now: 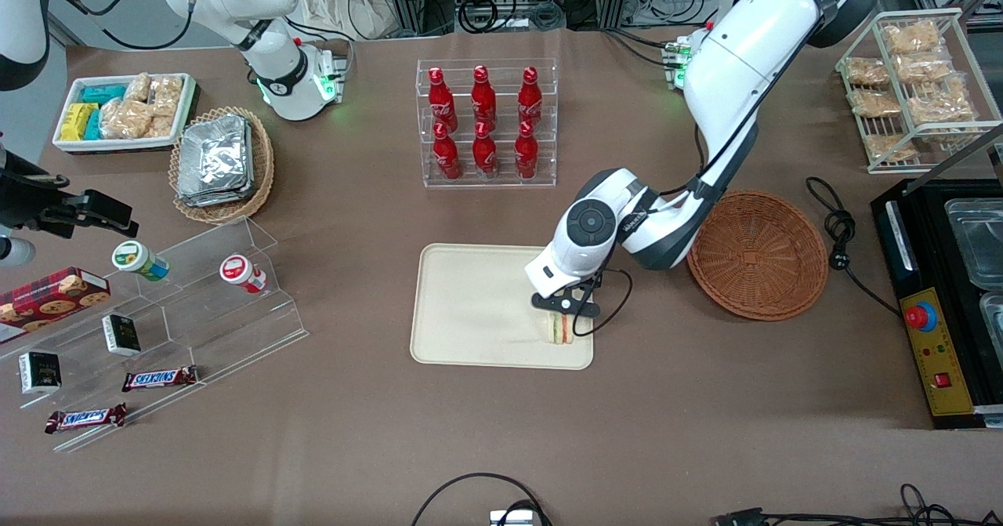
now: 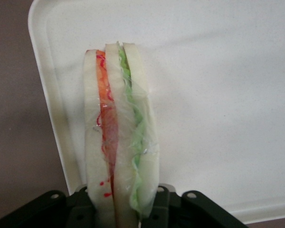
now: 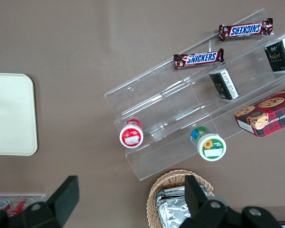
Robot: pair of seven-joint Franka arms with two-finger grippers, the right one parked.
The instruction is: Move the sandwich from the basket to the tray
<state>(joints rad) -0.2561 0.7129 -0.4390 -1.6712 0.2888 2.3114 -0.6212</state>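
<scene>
White arm segments reach from the working arm's end of the tabletop (image 1: 705, 432) and bend down over the tray (image 1: 470, 306), putting the gripper (image 1: 566, 316) right above the sandwich (image 1: 559, 328). The sandwich stands on edge on the tray near the corner closest to the basket (image 1: 757, 253), which sits just beside the tray.

From the left wrist, the jaws pinch the sandwich (image 2: 119, 137) at its sides; white bread layers with red, orange and green filling show through clear wrap, over the tray (image 2: 218, 95).

From the right wrist, only one rounded tray end (image 3: 12, 114) shows.
</scene>
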